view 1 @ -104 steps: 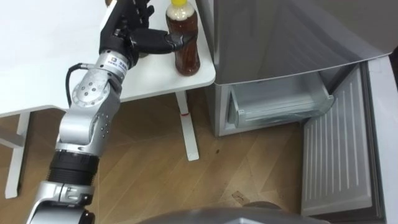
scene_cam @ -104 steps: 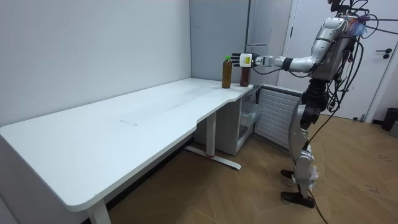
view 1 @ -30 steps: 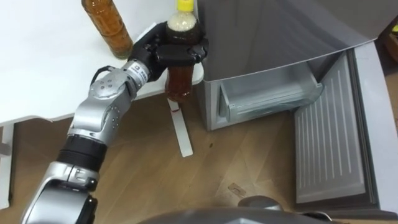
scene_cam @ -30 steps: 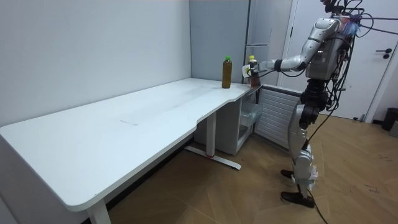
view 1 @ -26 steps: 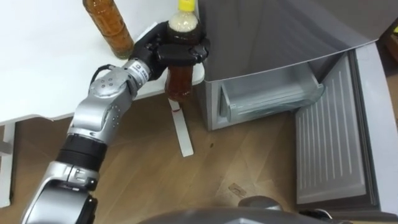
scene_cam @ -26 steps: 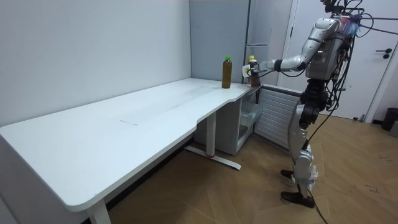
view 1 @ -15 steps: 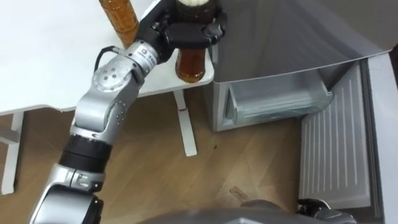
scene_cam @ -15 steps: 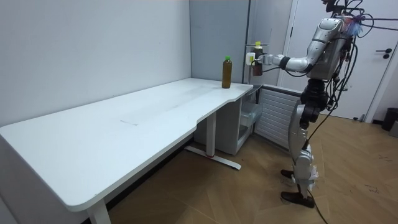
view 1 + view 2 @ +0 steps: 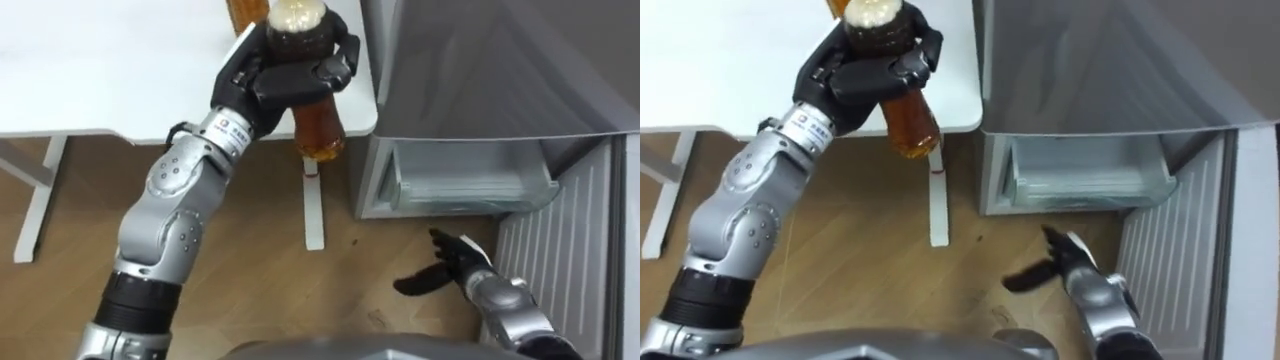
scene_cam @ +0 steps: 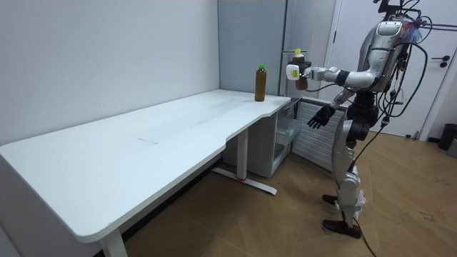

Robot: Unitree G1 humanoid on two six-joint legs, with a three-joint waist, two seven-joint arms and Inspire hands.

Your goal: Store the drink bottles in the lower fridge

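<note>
Left hand (image 9: pixel 285 82) has its fingers curled tight round the top end of the tea bottle (image 9: pixel 320 135). That one's up in the air, off the table (image 9: pixel 100 70), held out in front of me by the table's corner next to the fridge (image 9: pixel 480 60). It's got amber stuff inside, and the light-coloured cap pokes out above my fingers.

The other bottle (image 10: pixel 261 83) is standing on the table near that same end, green cap on top.

Right hand (image 9: pixel 462 272) is down low with the fingers spread and loose, holding nothing. It hovers over the wood floor (image 9: pixel 250 260) in front of the lower fridge drawer (image 9: pixel 470 185). That lower compartment is open, with the door (image 9: pixel 565 270) swung wide beside it.

Room view has me standing upright by the table's end, right by the fridge.
</note>
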